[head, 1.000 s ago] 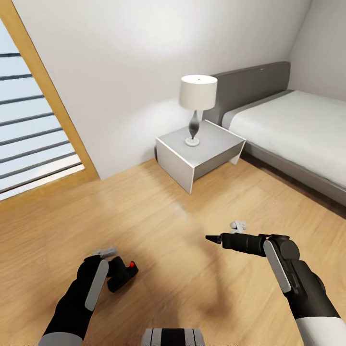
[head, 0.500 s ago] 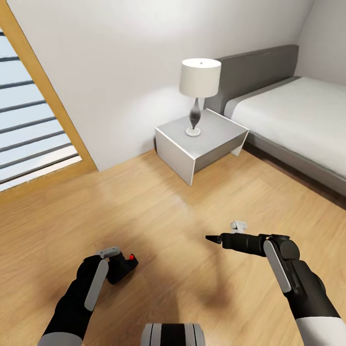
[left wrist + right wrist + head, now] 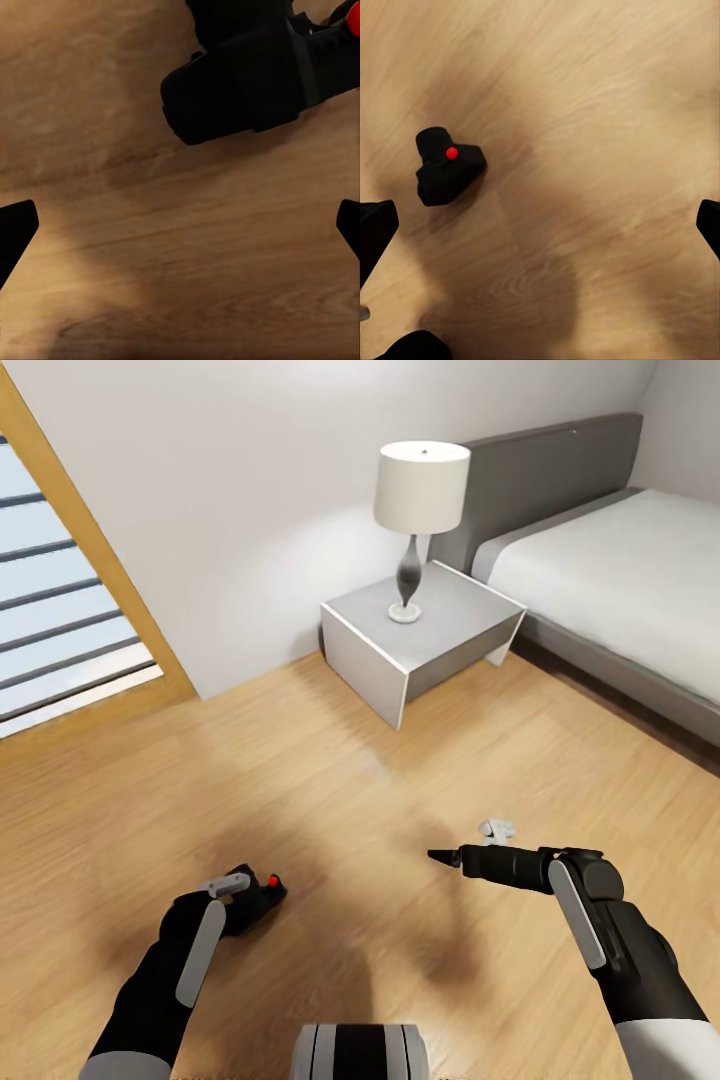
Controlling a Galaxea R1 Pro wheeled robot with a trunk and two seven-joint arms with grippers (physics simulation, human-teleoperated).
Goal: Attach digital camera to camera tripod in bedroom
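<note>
The digital camera [image 3: 258, 897] is lying on the light wood floor [image 3: 350, 800] of the bedroom, just ahead of the left gripper [image 3: 232, 890], which is being held low over it, probably so that a grasp can be made. In the left wrist view the jaws are seen standing wide apart, with bare planks between their tips and the digital camera [image 3: 259, 71] lying beyond them, not yet between them. The right gripper [image 3: 440, 856] is being held out over open floor, well apart from the camera; its jaws are also apart in the right wrist view, holding nothing. The digital camera [image 3: 444, 166] is showing as a small black boxy body with a red button on top. A bedside table [image 3: 470, 625] carrying a lamp [image 3: 420, 510] is standing by the bed [image 3: 620, 580].
</note>
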